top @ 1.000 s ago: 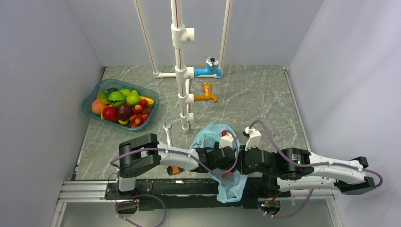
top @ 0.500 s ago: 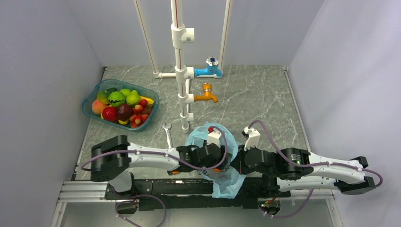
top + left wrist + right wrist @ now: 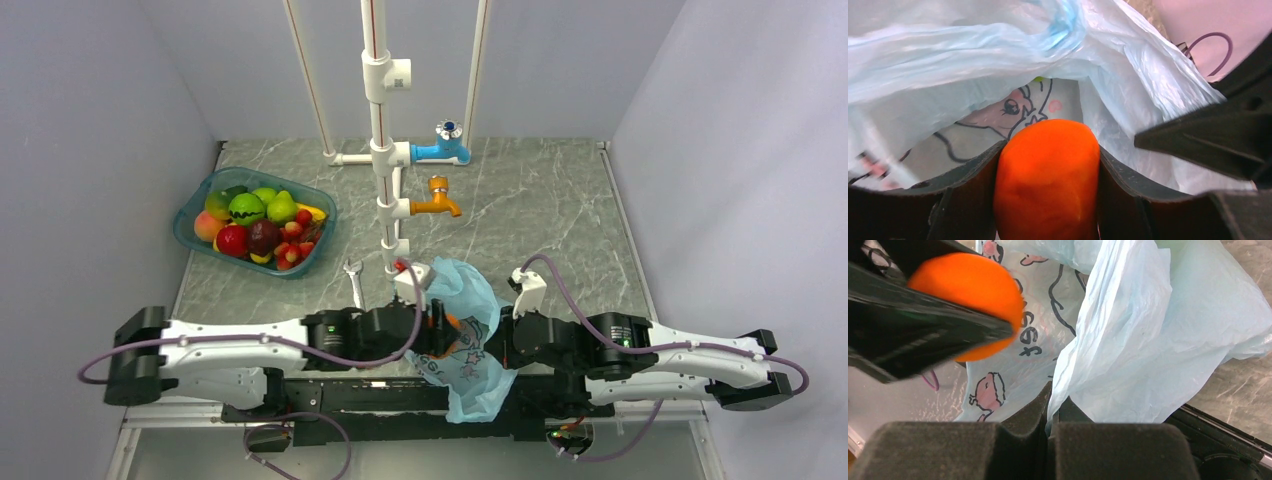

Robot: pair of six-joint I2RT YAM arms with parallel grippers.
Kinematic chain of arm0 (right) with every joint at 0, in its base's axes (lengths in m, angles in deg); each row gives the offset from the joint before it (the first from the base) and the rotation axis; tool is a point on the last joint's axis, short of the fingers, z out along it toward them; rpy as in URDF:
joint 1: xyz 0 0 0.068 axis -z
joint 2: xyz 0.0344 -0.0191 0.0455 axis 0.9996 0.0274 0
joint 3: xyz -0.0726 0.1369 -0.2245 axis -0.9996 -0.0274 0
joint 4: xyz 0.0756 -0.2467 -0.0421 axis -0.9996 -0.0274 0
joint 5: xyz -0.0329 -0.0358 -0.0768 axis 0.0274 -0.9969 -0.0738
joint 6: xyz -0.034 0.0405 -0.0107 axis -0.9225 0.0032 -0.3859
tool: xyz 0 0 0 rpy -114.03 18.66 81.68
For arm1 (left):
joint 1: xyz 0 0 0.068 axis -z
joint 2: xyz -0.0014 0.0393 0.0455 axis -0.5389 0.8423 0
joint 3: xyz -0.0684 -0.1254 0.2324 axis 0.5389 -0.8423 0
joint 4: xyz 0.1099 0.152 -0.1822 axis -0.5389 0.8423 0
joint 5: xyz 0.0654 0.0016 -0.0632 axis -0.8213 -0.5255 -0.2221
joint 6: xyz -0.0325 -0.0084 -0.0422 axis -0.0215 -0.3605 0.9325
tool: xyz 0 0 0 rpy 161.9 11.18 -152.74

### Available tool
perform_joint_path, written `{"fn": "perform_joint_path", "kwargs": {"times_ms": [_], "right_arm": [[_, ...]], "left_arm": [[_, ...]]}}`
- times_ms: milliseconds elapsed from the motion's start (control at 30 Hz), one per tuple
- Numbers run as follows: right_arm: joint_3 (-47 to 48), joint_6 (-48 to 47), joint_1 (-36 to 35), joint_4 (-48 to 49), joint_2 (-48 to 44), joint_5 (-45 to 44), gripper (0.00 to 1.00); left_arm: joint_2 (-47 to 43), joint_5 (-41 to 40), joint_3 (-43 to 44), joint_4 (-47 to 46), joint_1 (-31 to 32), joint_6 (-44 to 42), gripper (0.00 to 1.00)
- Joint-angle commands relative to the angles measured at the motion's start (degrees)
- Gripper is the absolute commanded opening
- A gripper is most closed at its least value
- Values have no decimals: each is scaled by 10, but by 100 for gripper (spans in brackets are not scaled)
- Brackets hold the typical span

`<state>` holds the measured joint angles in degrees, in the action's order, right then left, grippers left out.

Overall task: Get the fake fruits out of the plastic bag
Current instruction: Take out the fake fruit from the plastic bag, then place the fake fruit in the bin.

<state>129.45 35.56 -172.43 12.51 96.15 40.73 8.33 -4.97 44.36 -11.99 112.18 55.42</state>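
My left gripper [image 3: 445,335] is shut on the orange fruit [image 3: 1048,180], which sits squeezed between both jaws at the mouth of the light-blue plastic bag [image 3: 468,300]. The orange also shows in the right wrist view [image 3: 968,300] and from above [image 3: 452,327]. My right gripper [image 3: 1053,400] is shut on a fold of the bag [image 3: 1148,340] and holds it up at the table's near edge. A spot of green [image 3: 1038,79] shows deep inside the bag. The other fruits are hidden.
A teal basket [image 3: 190,215] of mixed fruit stands at the back left. A white pipe stand [image 3: 378,150] with a blue tap [image 3: 445,148] and an orange tap [image 3: 438,200] rises mid-table. A small wrench [image 3: 353,280] lies left of the bag.
My left arm has drawn back to the left, bringing the orange out towards the bag's mouth. The bag has shifted and bunched with it. The right gripper has kept its hold.
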Motion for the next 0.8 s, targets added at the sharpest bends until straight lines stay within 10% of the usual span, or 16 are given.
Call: {"fn": "perform_joint_path", "kwargs": {"times_ms": [0, 400, 767], "right_arm": [[-4, -8, -3, 25, 3, -2, 0], [-1, -27, -3, 43, 25, -2, 0], [3, -30, -3, 40, 30, -9, 0]], "left_arm": [[-104, -44, -28, 67, 3, 16, 26], [-326, -183, -2, 355, -23, 22, 17], [-267, -31, 92, 350, -352, -177, 0]]}}
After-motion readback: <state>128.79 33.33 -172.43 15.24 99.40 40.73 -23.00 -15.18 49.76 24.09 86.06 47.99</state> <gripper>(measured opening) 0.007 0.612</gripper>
